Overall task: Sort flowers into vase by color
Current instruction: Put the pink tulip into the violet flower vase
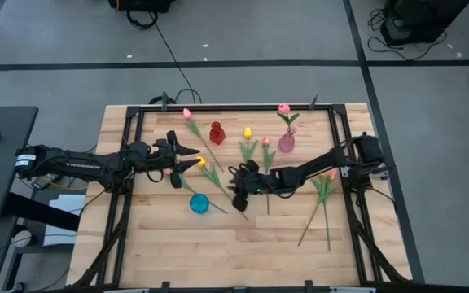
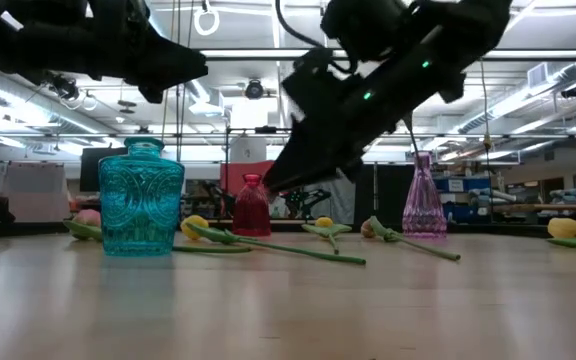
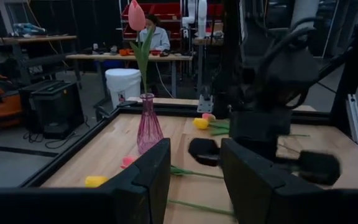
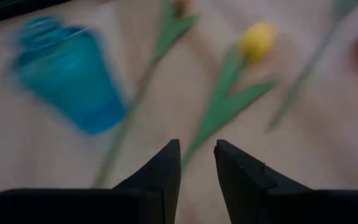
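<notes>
Looking straight down on the wooden worktop [image 1: 243, 244], black frame all round. Reaching in from nine o'clock, the left arm [image 1: 80, 163]; from three o'clock, the right arm [image 1: 316, 169], stretched low across the middle.

Left hand [image 1: 192, 157] hovering left of centre, fingers spread apart, nothing between them. Right hand [image 1: 236, 189] right at the centre, fingers a little apart and gripping nothing, pointed down at the boards.

On to the vases, three of them, all upright. Teal vase [image 1: 199, 203] at eight o'clock of the right hand, close by. Red vase [image 1: 216, 133] at one o'clock of the left hand. Pink vase [image 1: 287, 142] off at one o'clock of the worktop's centre, holding one standing pink tulip [image 1: 284, 108].

Now the flowers still lying flat. Loose pink tulip [image 1: 187, 114] toward eleven o'clock, stem running past the red vase. Yellow tulip [image 1: 247, 132] between the red and pink vases. Second yellow tulip [image 1: 201, 162] just off the left hand's fingertips at three o'clock; touching or not, cannot tell. Pair of tulips [image 1: 322, 194] at four o'clock, heads tucked by the right arm, stems trailing toward six.
</notes>
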You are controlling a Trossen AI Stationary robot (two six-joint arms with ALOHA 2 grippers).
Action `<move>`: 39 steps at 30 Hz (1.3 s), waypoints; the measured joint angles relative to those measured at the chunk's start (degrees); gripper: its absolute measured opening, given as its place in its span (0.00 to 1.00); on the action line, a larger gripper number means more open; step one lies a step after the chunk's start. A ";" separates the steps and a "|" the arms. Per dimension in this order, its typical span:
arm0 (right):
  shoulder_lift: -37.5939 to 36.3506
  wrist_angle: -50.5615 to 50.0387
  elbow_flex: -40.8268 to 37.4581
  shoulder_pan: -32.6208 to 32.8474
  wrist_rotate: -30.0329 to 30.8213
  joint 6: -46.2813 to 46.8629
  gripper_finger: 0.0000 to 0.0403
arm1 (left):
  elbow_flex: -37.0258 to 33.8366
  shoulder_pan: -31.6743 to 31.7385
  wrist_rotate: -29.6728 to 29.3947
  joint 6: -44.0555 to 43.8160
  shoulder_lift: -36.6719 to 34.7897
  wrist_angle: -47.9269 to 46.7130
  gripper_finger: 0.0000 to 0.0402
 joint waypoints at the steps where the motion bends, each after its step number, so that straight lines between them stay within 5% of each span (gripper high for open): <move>1: 1.14 0.91 0.62 -0.03 3.07 -0.83 0.28 | 0.00 0.00 -0.14 0.00 0.00 0.33 0.37; 7: 9.08 1.32 6.05 -0.52 15.37 -1.56 0.28 | 0.00 0.00 -0.33 0.00 -0.01 0.61 0.37; 19: 18.35 1.77 12.20 -4.69 16.46 0.44 0.21 | 0.00 -0.02 -0.37 -0.26 -0.01 -0.14 0.37; 27: 18.80 -1.35 12.47 -7.31 7.95 6.66 0.03 | 0.00 -0.02 -0.39 -0.37 -0.01 -0.29 0.37; 32: 17.75 -4.73 12.58 -6.84 6.60 7.45 0.02 | 0.00 -0.02 -0.37 -0.41 0.01 -0.37 0.37; 39: 8.86 -18.49 11.77 -3.33 13.02 2.54 0.01 | 0.00 -0.02 -0.38 -0.20 0.01 -0.87 0.37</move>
